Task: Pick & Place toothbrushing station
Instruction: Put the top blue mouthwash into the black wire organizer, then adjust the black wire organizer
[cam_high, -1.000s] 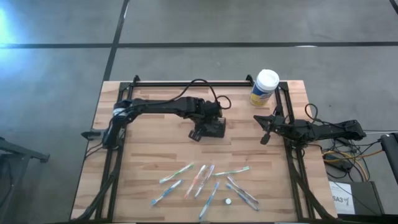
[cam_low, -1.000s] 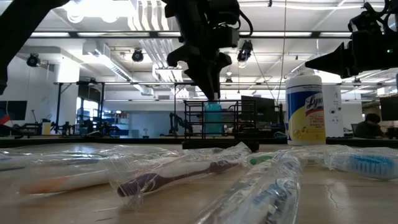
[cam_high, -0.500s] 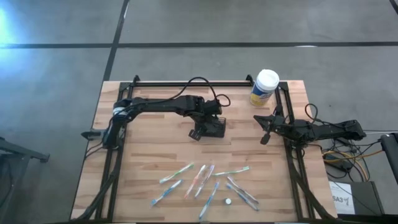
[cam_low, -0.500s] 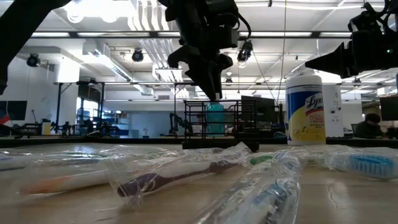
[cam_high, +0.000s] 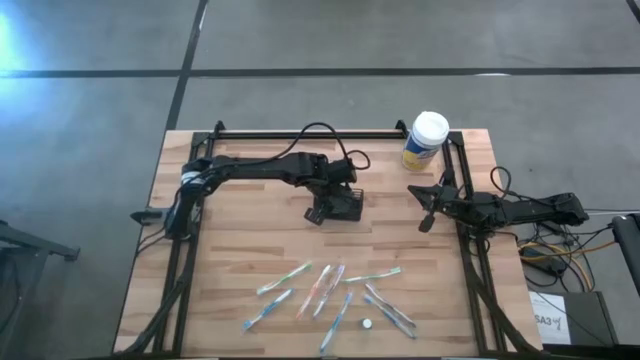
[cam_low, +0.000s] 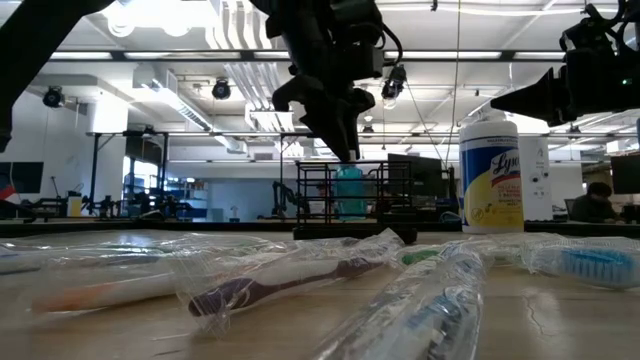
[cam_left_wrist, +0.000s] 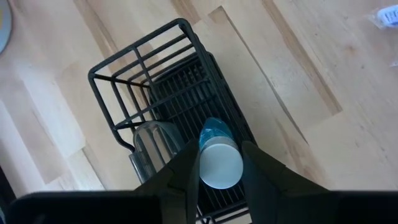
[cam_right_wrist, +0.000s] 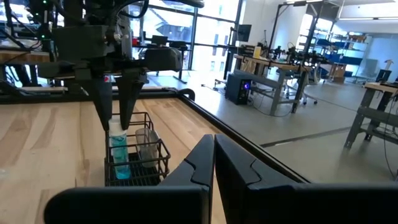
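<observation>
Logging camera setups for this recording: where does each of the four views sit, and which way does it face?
High view: overhead, straight down on the table; both arms show.
Low view: at tabletop height, past wrapped toothbrushes to the caddy; arms enter from above.
Left wrist view: on the left arm, down into the caddy; the left gripper straddles a blue white-capped bottle.
Right wrist view: on the right arm, across the table; the right gripper, jaws shut.
Shared: all four show the caddy.
</observation>
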